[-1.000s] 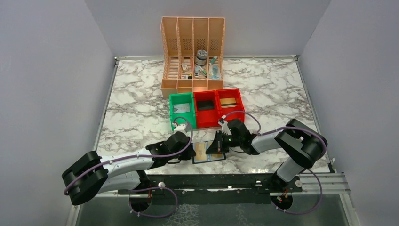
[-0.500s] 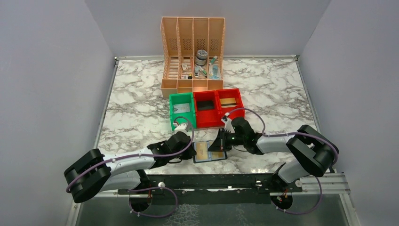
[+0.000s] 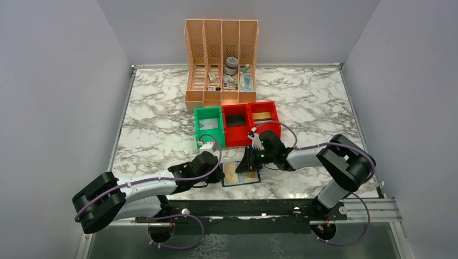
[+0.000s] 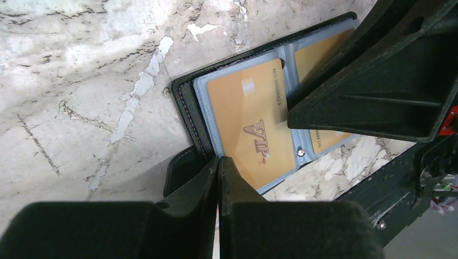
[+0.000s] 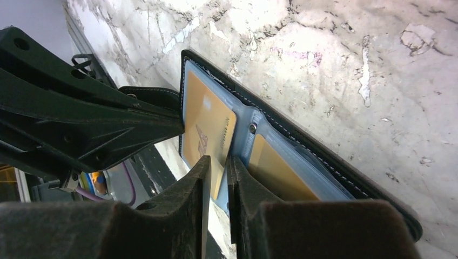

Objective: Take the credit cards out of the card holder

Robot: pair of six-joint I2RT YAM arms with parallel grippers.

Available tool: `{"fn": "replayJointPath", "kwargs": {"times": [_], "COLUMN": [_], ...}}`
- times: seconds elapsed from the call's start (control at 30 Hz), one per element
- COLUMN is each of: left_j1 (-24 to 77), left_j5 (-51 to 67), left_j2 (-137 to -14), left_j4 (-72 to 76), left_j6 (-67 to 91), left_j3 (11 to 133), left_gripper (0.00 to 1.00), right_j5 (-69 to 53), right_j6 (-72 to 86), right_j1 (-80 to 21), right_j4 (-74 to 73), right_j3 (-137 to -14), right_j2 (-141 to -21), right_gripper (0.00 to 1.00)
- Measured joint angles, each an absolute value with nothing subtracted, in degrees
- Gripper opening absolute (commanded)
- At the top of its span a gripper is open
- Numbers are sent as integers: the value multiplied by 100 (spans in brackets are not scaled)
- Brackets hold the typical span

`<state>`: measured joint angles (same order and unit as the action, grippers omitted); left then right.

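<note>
Right arm (image 3: 308, 156) has swung in, right gripper (image 5: 217, 164) edged left. Nearest: left gripper (image 4: 219, 162), jaws pressed together at the near edge of the open card holder (image 4: 186, 102) on the marble table (image 4: 81, 81). Right jaws barely parted astride the gold VIP card (image 4: 246, 118); best pinch it, draw straight out, flat. Red bins (image 3: 237, 139) beyond.

The black card holder (image 3: 237, 181) lies open and flat on the marble table (image 3: 162, 108), at 6 o'clock near the front edge, pale blue lining up. A tan card (image 4: 248, 124) marked VIP sits in one clear sleeve. A second tan card (image 5: 281, 172) fills the next.
</note>
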<state>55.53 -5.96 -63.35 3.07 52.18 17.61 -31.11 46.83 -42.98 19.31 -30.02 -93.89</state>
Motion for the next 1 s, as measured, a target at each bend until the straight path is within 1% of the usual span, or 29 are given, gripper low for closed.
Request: {"fn": "replayJointPath", "kwargs": {"times": [0.13, 0.23, 0.4, 0.43, 0.53, 0.63, 0.77, 1.0], "left_j1": [5553, 5553, 5553, 5553, 5553, 5553, 5553, 5553], "left_j5": [-596, -596, -596, -593, -589, -591, -600, -604], "left_j2": [-6320, -6320, -6320, -6320, -6322, -6331, -6333, -6333], "left_j4": [344, 346, 360, 370, 381, 384, 384, 388], "left_j6": [5238, 5251, 5262, 5262, 5262, 5262, 5319, 5343], "left_j3": [1732, 1730, 1726, 1719, 1717, 1717, 1717, 1717], "left_gripper": [7, 7, 6, 6, 5, 5, 5, 4], "right_j5": [-3111, -3111, -3162, -3190, -3264, -3282, -3352, -3382], "right_j6": [4635, 4591, 4462, 4456, 4442, 4447, 4449, 4495], "right_j1": [-4292, -4292, -4296, -4305, -4300, -4281, -4274, -4263], "right_j4": [1933, 1929, 1946, 1977, 2156, 2298, 2329, 2202], "right_j3": [-3002, -3004, -3048, -3048, -3035, -2963, -2950, -2906], "right_j2": [-9393, -9384, -9411, -9432, -9522, -9553, -9553, -9258], "right_gripper": [21, 28, 28, 26, 17, 13, 1, 1]}}
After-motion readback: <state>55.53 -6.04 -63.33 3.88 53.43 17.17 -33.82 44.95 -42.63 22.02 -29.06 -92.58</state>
